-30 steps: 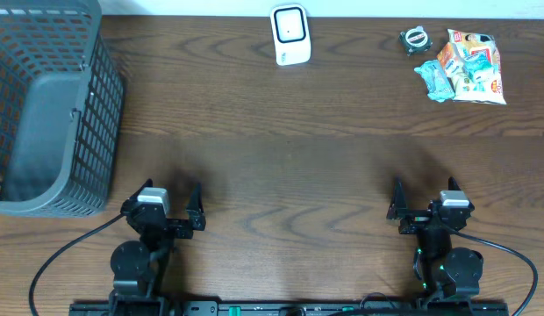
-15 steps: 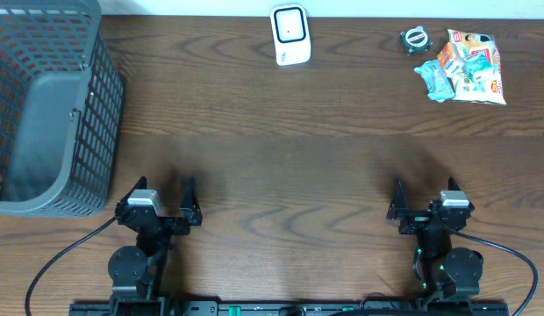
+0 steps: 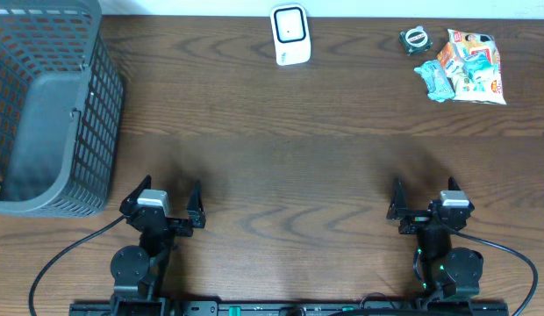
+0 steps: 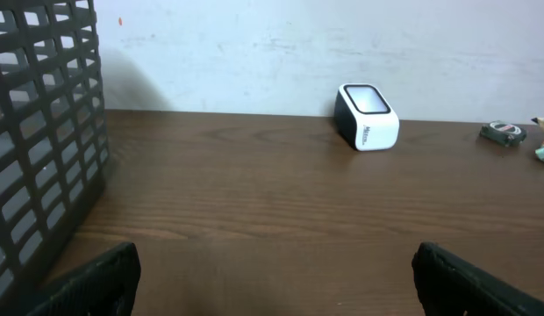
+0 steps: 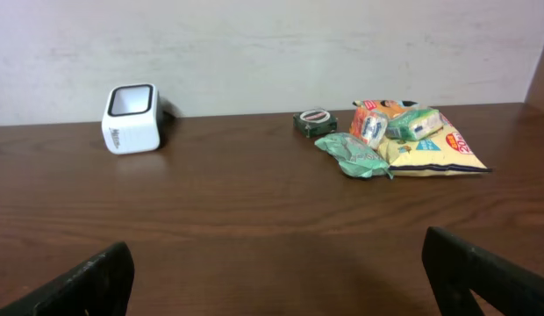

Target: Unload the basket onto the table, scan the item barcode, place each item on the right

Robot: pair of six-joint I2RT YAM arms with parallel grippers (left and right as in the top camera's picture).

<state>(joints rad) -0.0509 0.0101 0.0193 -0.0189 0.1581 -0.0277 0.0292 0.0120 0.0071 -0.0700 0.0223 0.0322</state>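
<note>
The white barcode scanner [image 3: 290, 35] stands at the table's far edge, near the middle; it also shows as the scanner [image 4: 368, 117] in the left wrist view and the scanner [image 5: 132, 118] in the right wrist view. A pile of items [image 3: 465, 66] lies at the far right: an orange snack packet [image 5: 430, 145], a teal wrapper [image 5: 351, 154] and a small round dark thing [image 5: 314, 120]. My left gripper [image 3: 171, 186] [image 4: 274, 263] rests open at the near left, holding nothing. The right gripper [image 3: 424, 186] [image 5: 276, 254] is open and empty at the near right, far from the items.
A dark grey mesh basket [image 3: 44, 114] fills the far left corner; its wall [image 4: 35, 149] stands close to the left of my left gripper. A pale wall runs behind the table's far edge. Bare wood lies between the grippers and the scanner.
The left gripper swayed slightly to the left and has come back to where it was. Nothing else has moved.
</note>
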